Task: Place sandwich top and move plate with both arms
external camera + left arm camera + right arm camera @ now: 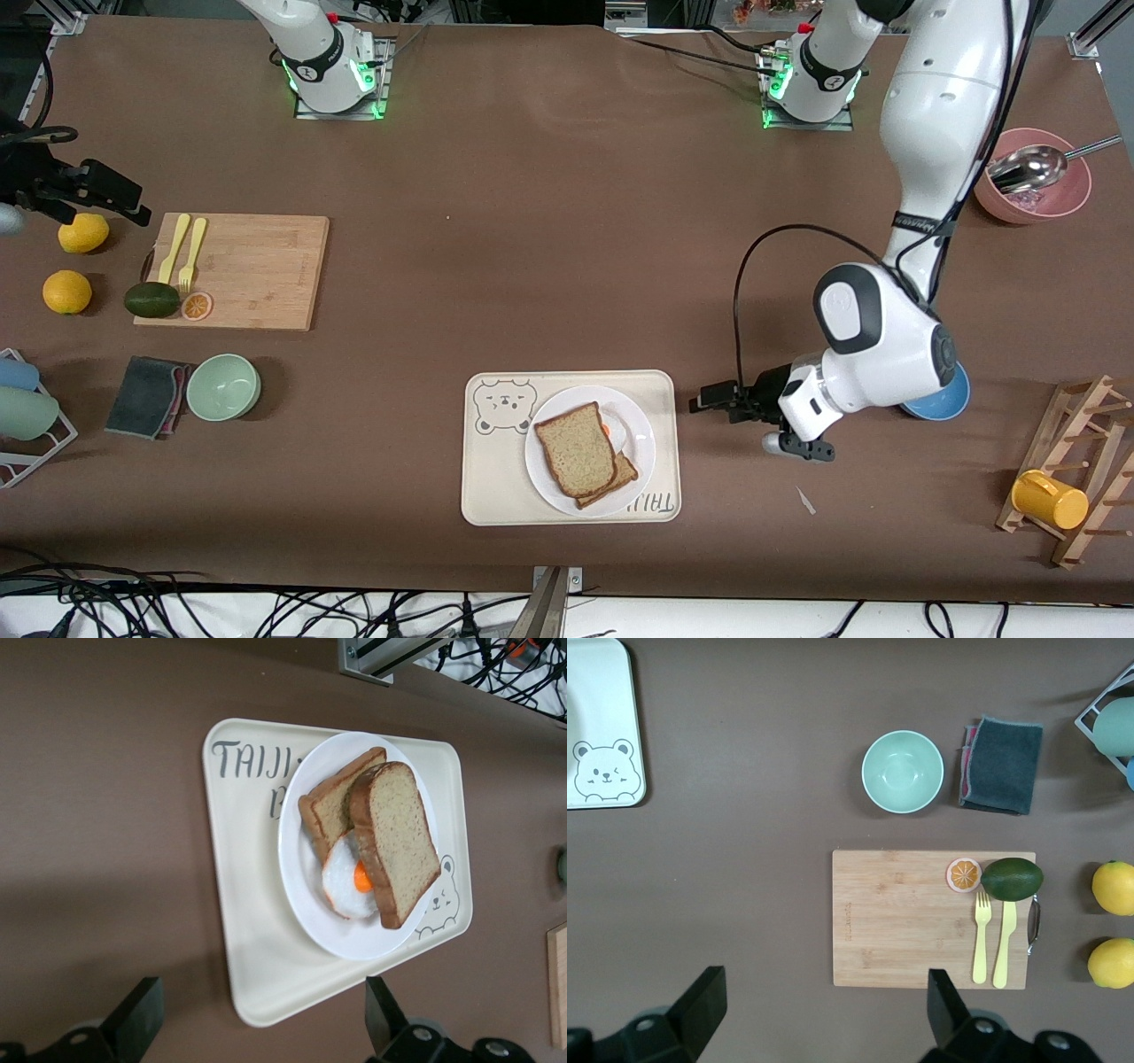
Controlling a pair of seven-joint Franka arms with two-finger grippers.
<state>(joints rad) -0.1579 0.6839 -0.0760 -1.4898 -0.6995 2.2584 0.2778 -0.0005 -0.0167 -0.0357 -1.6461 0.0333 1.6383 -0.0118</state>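
White plate [640, 446] already carries the sandwich top [574, 447]; left gripper [719, 400] beside the tray [488, 489] and right gripper [111, 199] over the lemon [83, 233], fingers released, should take opposite rims level.

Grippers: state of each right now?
Left gripper: open, empty, beside the tray with the plate.
Right gripper: open, empty, waiting over the lemons.

Two bread slices, the sandwich top [575, 447] over a smaller slice [620, 476], with one egg [347, 877] on one plate [640, 452], on one tray [496, 483]. Three bowls: green [223, 386], pink [1032, 188], blue [941, 403]. Two lemons [83, 232] [67, 291], one avocado [151, 299], one orange slice [197, 306]. One board [266, 270], one cloth [147, 396], one yellow mug [1049, 499], two arms [930, 177] [306, 40].
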